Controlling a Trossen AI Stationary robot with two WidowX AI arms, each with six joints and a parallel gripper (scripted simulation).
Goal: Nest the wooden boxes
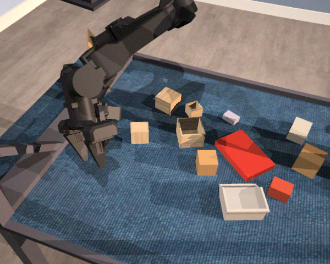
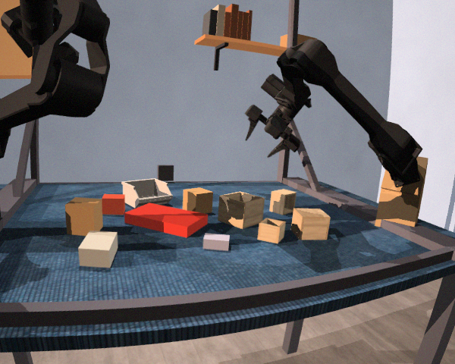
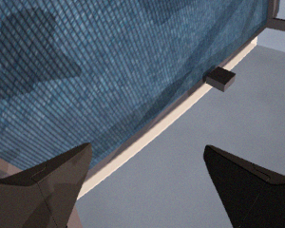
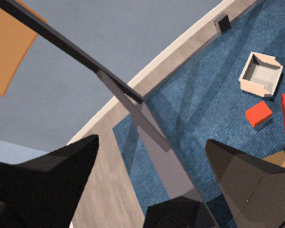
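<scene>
1. While both grippers stand spread with nothing between their fingers, the left gripper [image 1: 94,163] [image 2: 258,148] [image 3: 149,150] hangs at left of the top frame, and the right gripper [image 4: 154,142] shows across the lower part of its own wrist view.
2. And here's the large open wooden box [image 1: 190,139] [image 2: 251,213], upright near the middle of the top frame: square, pale grained walls, dark hollow facing up!
3. Right beside it, just above in that frame, the small open wooden box [image 1: 194,113] [image 2: 271,231], also hollow side up, its interior partly shadowed.
4. Up and left of those 2 sits a grained wooden box [image 1: 165,99] [image 2: 313,225], closed face on top, a dark, jagged patch low on 1 side; I can't tell whether that's an opening.
5. Over to the left, a pale wooden block [image 1: 139,133] [image 2: 283,202] shows smooth, faintly striped faces; whether it's hollow, can't tell.
6. Labels? Spines of the books [image 2: 235,21] at top centre of the exterior frame are too small to read.
</scene>
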